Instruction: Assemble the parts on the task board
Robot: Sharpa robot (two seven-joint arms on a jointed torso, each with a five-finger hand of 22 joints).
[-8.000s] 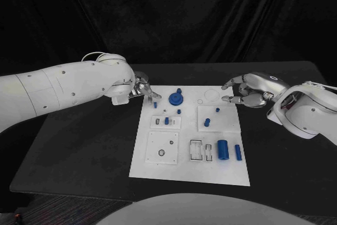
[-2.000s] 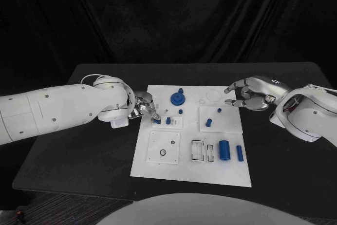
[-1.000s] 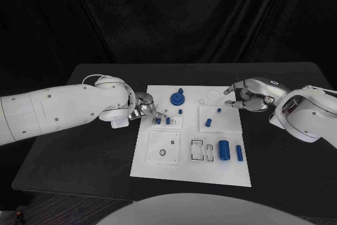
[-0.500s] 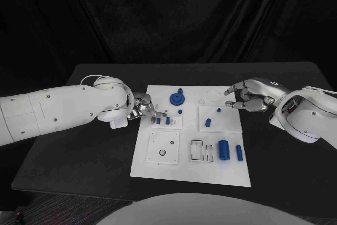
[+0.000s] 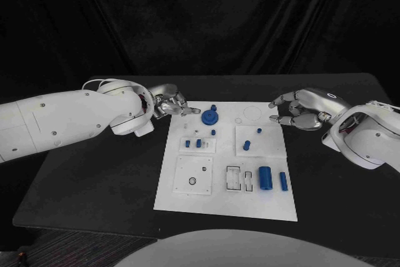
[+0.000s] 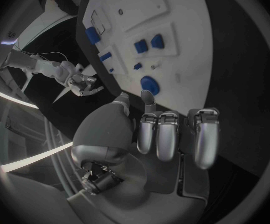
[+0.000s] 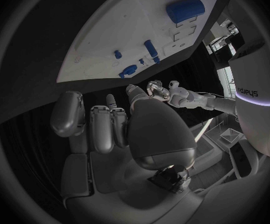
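The left hand (image 5: 169, 102) and right hand (image 5: 298, 109) hover by the task board's (image 5: 225, 203) far corners, fingers curled, holding nothing.

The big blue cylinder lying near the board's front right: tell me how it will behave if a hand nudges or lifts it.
The big blue cylinder lies on its round side on the task board, so a sideways nudge would probably roll it. It looks rigid and smooth, so it may slip in a light pinch.

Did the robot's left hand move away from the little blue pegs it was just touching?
Yes. The left hand has pulled up and back toward the task board's far left corner, leaving the two small blue pegs.
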